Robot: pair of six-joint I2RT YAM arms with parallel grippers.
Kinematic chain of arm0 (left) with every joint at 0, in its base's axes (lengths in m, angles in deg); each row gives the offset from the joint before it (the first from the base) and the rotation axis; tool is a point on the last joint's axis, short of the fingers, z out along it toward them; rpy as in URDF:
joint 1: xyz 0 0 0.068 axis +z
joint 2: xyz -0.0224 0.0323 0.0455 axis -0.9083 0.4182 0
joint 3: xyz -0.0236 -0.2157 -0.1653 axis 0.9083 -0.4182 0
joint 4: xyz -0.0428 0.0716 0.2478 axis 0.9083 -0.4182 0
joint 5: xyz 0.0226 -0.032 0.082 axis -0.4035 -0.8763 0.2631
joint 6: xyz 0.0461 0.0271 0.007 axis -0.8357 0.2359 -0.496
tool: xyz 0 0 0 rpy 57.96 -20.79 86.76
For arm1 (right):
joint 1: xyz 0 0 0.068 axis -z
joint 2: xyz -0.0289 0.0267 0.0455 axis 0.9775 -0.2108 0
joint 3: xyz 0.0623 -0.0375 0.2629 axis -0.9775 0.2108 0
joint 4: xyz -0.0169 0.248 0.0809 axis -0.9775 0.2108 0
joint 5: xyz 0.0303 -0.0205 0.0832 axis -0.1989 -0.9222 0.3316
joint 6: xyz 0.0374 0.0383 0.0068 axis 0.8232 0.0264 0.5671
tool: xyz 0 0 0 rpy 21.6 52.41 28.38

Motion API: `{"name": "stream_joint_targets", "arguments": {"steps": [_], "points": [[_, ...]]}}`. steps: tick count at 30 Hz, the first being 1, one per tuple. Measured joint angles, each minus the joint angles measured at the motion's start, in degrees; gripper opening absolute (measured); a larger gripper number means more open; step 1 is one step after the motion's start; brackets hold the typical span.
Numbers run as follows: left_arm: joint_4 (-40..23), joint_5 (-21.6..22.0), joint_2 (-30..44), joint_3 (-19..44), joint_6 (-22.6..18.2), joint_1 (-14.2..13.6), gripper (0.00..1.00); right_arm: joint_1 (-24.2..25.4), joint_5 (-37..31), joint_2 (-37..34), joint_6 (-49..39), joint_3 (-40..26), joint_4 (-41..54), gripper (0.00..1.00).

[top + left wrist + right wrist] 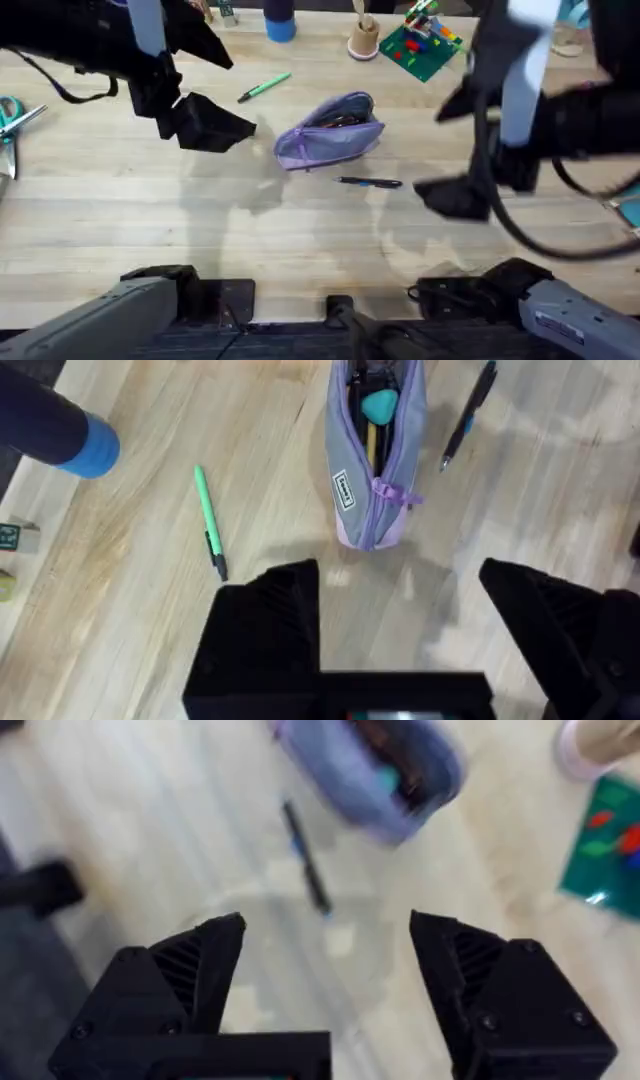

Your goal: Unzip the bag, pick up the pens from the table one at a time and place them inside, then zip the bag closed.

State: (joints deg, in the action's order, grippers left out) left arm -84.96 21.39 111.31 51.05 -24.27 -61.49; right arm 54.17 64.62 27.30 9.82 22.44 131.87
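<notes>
- The lilac bag (330, 131) lies near the middle of the pale plank bench (150, 220), its zipper drawn open along the top, with dark contents and something teal visible inside in the left wrist view (370, 450)
- The light green pen (264, 86) lies on the bench beyond and to the left of the bag, apart from it, dark tip pointing away from the bag
- The thin dark pen (370, 182) lies on the bench just in front of the bag, close to it but not touching
- The left claw (215, 125) hangs above the bench to the left of the bag, fingers spread wide and grasping nothing (400, 630)
- The right claw (455, 195) hangs to the right of the dark pen, also released, its fingers parted with bare bench between them (325, 990)
- Scissors (12, 118) lie at the far left edge; a green brick plate (420, 45) sits at the back
</notes>
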Motion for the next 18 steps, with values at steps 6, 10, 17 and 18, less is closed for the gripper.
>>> {"name": "stream_joint_targets", "arguments": {"steps": [6,10,17,18], "points": [[0.0,0.0,0.0,0.0,0.0,0.0,0.996,0.0,0.0,1.4,1.1,2.1,4.7,0.996],[0.0,0.0,0.0,0.0,0.0,0.0,0.995,0.0,0.0,1.2,3.1,2.1,4.7,0.996],[0.0,0.0,0.0,0.0,0.0,0.0,0.995,0.0,0.0,-2.6,6.3,2.1,5.7,0.996],[0.0,0.0,0.0,0.0,0.0,0.0,0.995,0.0,0.0,-2.9,6.9,2.1,6.6,0.996]]}}
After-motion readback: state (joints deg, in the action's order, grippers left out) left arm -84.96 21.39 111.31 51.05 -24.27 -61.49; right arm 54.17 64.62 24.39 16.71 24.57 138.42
